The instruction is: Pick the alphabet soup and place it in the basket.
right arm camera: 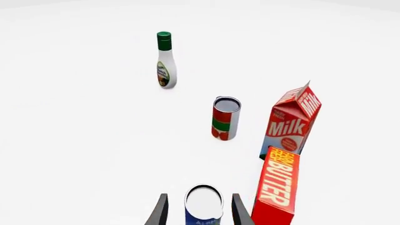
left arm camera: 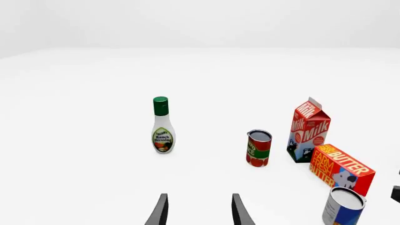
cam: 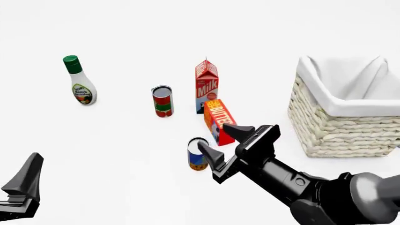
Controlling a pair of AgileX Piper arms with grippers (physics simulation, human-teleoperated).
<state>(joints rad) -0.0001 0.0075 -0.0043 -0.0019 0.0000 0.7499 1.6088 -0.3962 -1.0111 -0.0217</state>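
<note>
The alphabet soup (cam: pixel 197 153), a small can with a blue label and silver top, stands upright on the white table in front of the butter box. My right gripper (cam: pixel 223 142) is open, and in the right wrist view its fingers (right arm camera: pixel 160 212) flank the can (right arm camera: pixel 203 205) with small gaps on both sides. My left gripper (cam: pixel 25 180) is open and empty at the near left, far from the can; the can also shows in the left wrist view (left arm camera: pixel 344 206). The cream wicker basket (cam: pixel 337 133) with white lining stands at the right.
A butter box (cam: pixel 217 118) lies right behind the soup can, with a milk carton (cam: pixel 206 85) behind it. A red-and-green can (cam: pixel 162 101) stands left of the milk. A ranch dressing bottle (cam: pixel 79 82) stands at the far left.
</note>
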